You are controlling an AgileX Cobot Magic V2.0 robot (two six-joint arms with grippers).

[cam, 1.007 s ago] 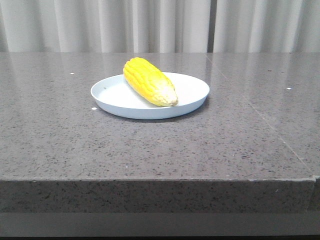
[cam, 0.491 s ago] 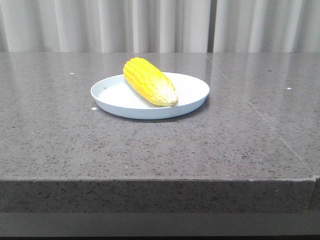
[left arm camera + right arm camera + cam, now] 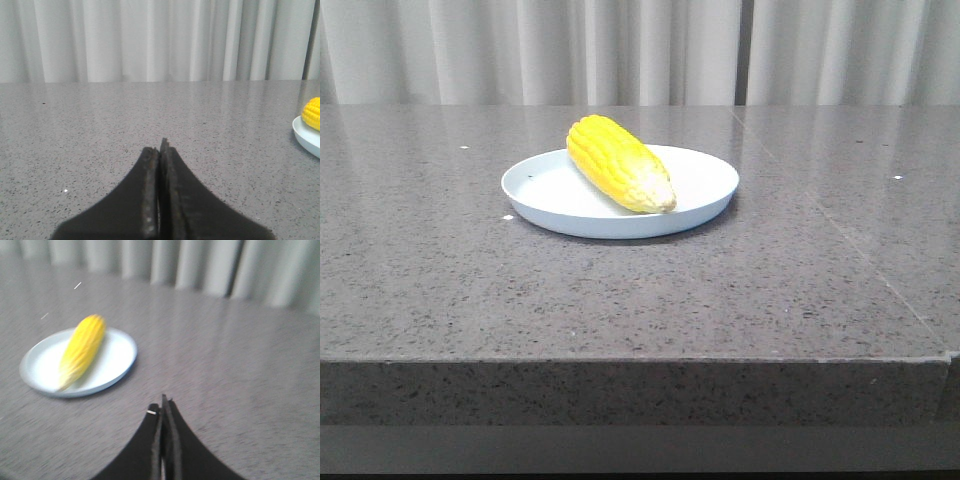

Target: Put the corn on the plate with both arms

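The corn (image 3: 619,162) is lying inside the plate (image 3: 705,205), its pale tip pointing toward 5 o'clock in the front view and its thick end reaching over the rim at 11 o'clock. The plate is sitting on the grey surface (image 3: 620,290) before pale curtains (image 3: 620,50). I am keeping my left tool (image 3: 161,150) pressed closed and holding nothing, and my right tool (image 3: 162,407) is likewise closed and empty; both are hanging well apart from the plate.
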